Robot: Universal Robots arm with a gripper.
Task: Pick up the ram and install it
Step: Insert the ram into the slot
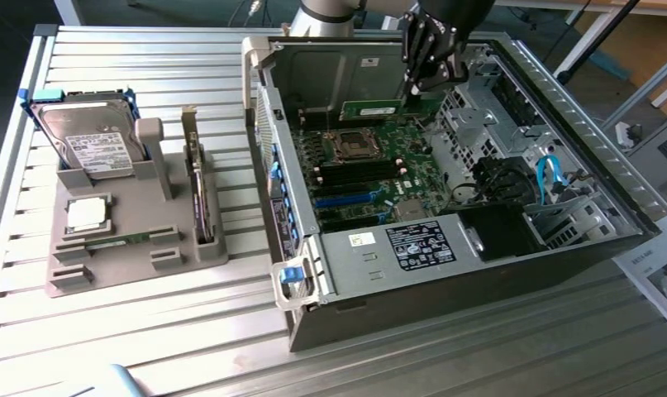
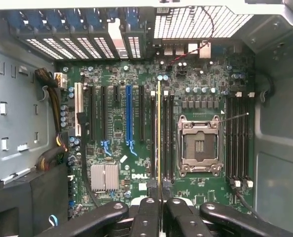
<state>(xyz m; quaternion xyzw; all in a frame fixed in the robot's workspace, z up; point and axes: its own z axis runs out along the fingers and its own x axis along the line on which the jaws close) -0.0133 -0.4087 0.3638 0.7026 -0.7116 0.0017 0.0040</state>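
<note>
The ram (image 1: 375, 108) is a narrow green stick held level inside the open computer case (image 1: 597, 165). It hangs above the middle of the motherboard. My gripper (image 1: 427, 81) reaches down from above and is shut on it between its middle and one end. In the wrist view the ram (image 2: 159, 128) is seen edge-on as a thin yellowish line running out from my gripper (image 2: 160, 191). It lies along the black memory slots (image 2: 167, 138) beside the empty processor socket (image 2: 199, 145). The ram hangs clear above the slots.
More memory slots (image 2: 237, 138) run along the socket's other side. A power supply (image 1: 421, 244) and cables (image 1: 548, 178) crowd the case. On the exterior view's left, a grey fixture (image 1: 74, 277) holds a hard drive (image 1: 91, 141), a silver processor chip (image 1: 88, 213) and an upright card (image 1: 203, 198).
</note>
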